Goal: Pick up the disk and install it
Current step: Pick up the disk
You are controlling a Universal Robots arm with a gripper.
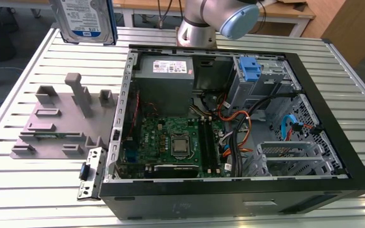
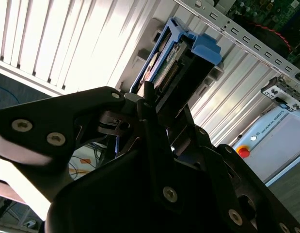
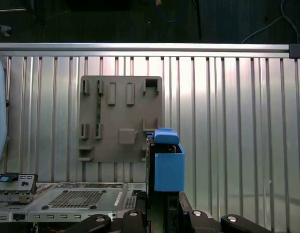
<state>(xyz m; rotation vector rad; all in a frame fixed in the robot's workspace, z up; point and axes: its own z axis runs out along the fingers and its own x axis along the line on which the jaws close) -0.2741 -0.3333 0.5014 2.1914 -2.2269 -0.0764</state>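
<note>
The black two-fingered gripper (image 2: 166, 104) is seen pressed together on the disk (image 2: 171, 58), a flat rectangular silver-metal hard drive with blue plastic side rails, which is pinched at one end and juts out beyond the fingertips in both wrist views. The exact line of contact is hidden by the gripper's own dark body. In the exterior view the disk (image 1: 84, 21) is held in the air over the far corner of the ribbed aluminium table (image 1: 17, 190), at the exterior view's left, with its upper part cut off by the picture's edge. Its white-and-blue label is turned toward the camera; dark print is carried on it, too small to be made out. A grey plastic fixture plate (image 1: 62, 123) with upright posts is laid on the table below the disk. Well apart from the disk, toward the exterior view's right, an open black computer case (image 1: 334, 142) is set on the table. Inside it a grey power-supply box (image 1: 166, 71) with a white sticker, a green motherboard (image 1: 169, 137) and a tall blue plastic clip piece (image 1: 250, 69) are seen. The silver arm (image 1: 233, 19) is cut off beyond the case.
</note>
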